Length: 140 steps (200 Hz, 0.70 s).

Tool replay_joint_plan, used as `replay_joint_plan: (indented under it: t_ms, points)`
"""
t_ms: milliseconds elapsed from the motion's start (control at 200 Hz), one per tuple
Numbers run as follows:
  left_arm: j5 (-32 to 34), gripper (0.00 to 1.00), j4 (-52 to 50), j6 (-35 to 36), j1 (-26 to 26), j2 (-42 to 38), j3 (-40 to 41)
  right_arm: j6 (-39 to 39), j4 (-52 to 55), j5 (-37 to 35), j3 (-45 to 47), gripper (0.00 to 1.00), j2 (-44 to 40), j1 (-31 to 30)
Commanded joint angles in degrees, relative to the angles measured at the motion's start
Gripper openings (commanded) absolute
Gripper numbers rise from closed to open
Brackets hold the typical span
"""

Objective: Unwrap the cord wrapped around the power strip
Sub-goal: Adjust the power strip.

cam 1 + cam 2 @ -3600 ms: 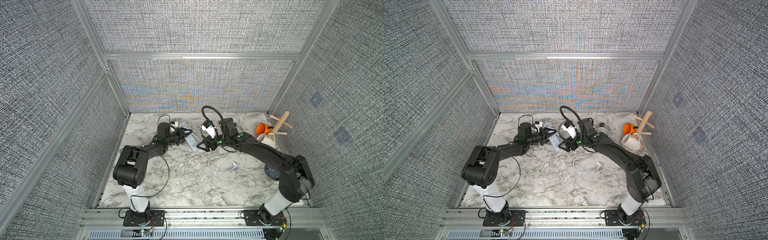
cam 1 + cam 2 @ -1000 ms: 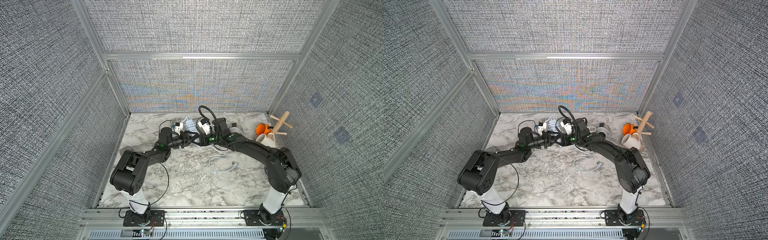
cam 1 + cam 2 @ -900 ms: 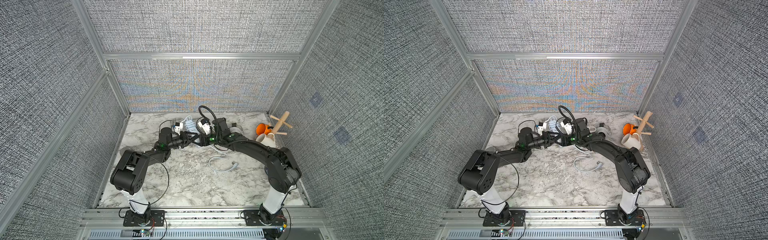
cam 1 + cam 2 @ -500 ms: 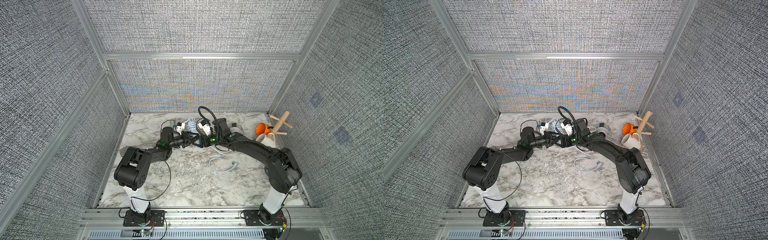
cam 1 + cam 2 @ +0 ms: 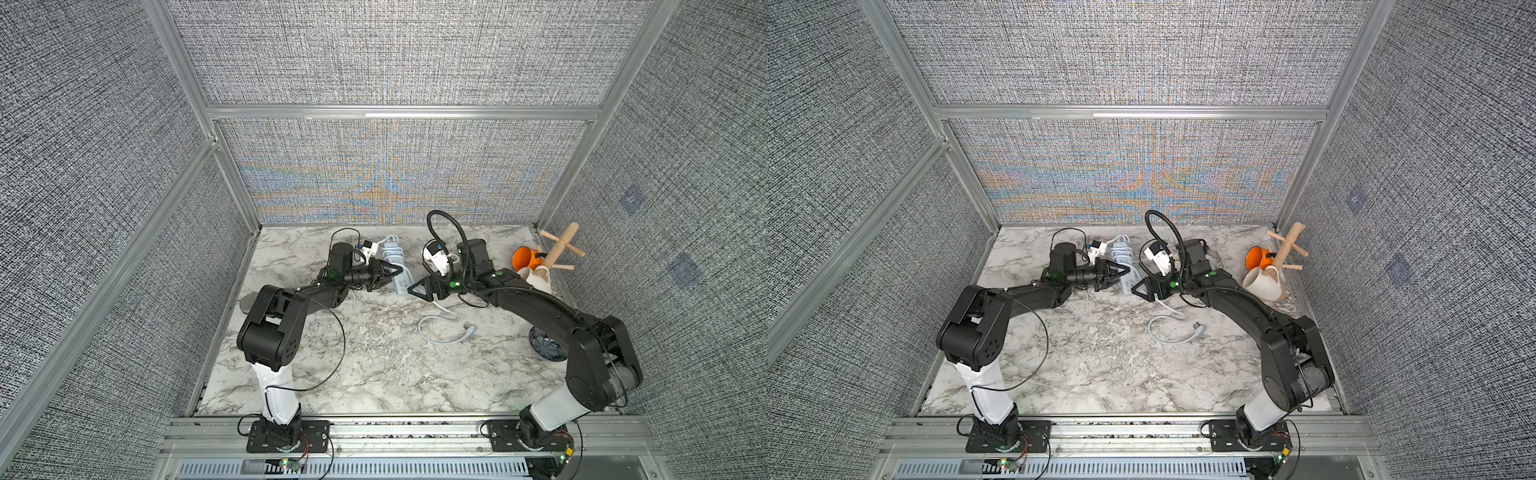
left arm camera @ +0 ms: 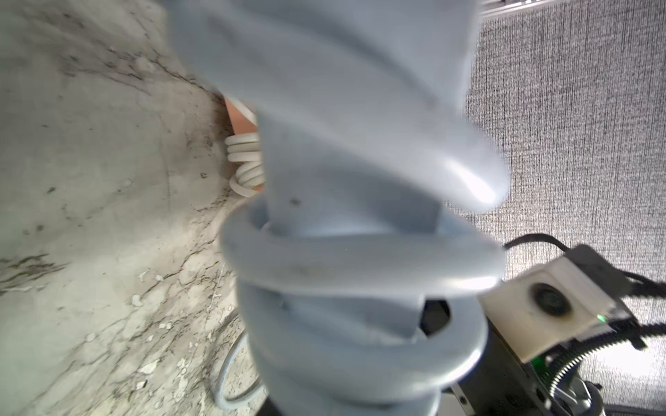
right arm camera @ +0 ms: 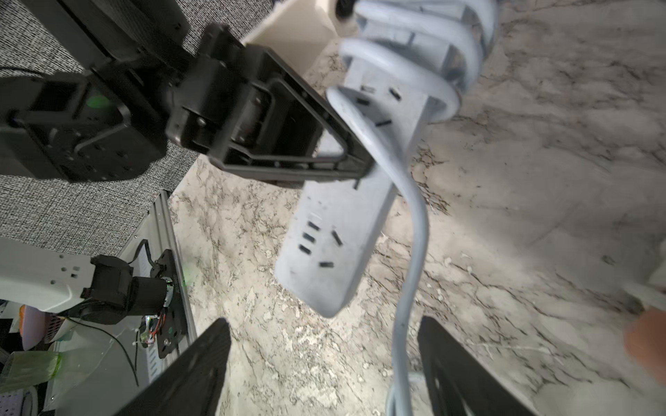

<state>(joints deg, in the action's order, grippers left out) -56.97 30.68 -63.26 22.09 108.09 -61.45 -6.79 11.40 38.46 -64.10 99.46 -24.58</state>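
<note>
The pale power strip (image 5: 399,279) is seen near the middle of the frame in both top views, at the back of the marble bench (image 5: 365,374). Its far half is wound with cord (image 5: 392,250). One long edge is pinched by the left end effector (image 5: 395,271). The right end effector (image 7: 324,363) is spread wide, and a loose length of cord passes between its fingers (image 7: 201,363). The plug (image 5: 468,330) lies on the bench, lower in the frame.
</note>
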Motion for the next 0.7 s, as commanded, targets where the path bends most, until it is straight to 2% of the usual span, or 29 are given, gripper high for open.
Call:
replay_joint_plan:
  t_ms: [0, 135, 280, 380, 606, 696]
  points:
    - [-7.25, 0.00, -8.25, 9.87, 0.04, -0.65, -2.86, 2.19, -1.69, -1.14, 1.74, 0.77, -0.40, 1.09]
    - [-10.47, 0.00, -20.89, 20.06, 0.10, -0.60, -6.78, 3.70, -2.47, -2.76, 3.64, 0.73, -0.15, 1.38]
    - [-11.76, 0.00, -23.11, 23.22, 0.10, -0.86, -7.77, 3.07, -4.52, -0.37, 5.58, 0.64, 0.95, 1.05]
    - [-11.44, 0.00, -27.91, 26.74, 0.12, -0.58, -9.26, 2.35, -6.24, 1.57, 6.26, 0.52, 1.86, 0.74]
    - [-8.89, 0.00, -40.19, 35.53, 0.23, 0.09, -11.94, 0.21, -8.45, 2.42, 6.18, 0.14, 1.94, 0.60]
    - [-7.52, 0.00, -46.06, 40.19, 0.34, 0.45, -13.26, -0.62, -8.83, 1.55, 6.04, 0.09, 0.72, 1.04]
